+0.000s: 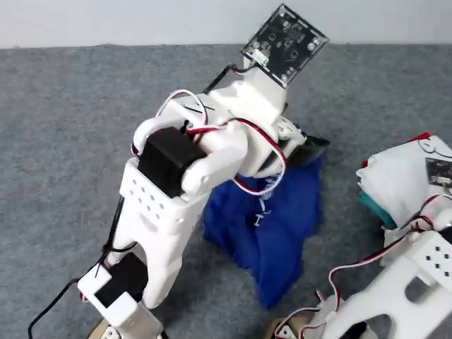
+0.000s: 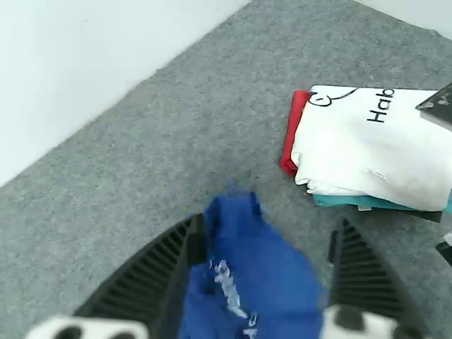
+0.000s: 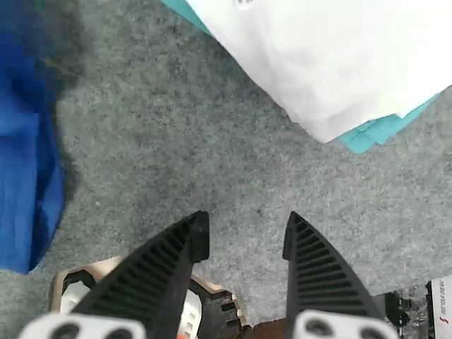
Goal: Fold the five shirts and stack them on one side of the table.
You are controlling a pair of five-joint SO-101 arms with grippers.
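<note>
two grippers: left gripper (image 2: 270, 222) letting go of blue shirt (image 1: 275, 212); right gripper (image 3: 247, 217) parted above carpet (image 3: 176, 141); folded shirt stack (image 1: 402, 176) at three o'clock of blue shirt.

Bright, even, diffuse light from above; no glare. Soft shadow on grey carpet (image 3: 78, 70) beside blue shirt (image 3: 25, 162). White shirt (image 2: 374, 148) nr blown out, folds barely shaded. Blue shirt blurred in left wrist view.

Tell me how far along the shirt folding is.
Done: a white shirt, teal shirt and red shirt lie stacked at one side. In hand: the left hand is letting go of the crumpled blue shirt; the right hand is open, empty. Left: folding the blue one and stacking it.
</note>
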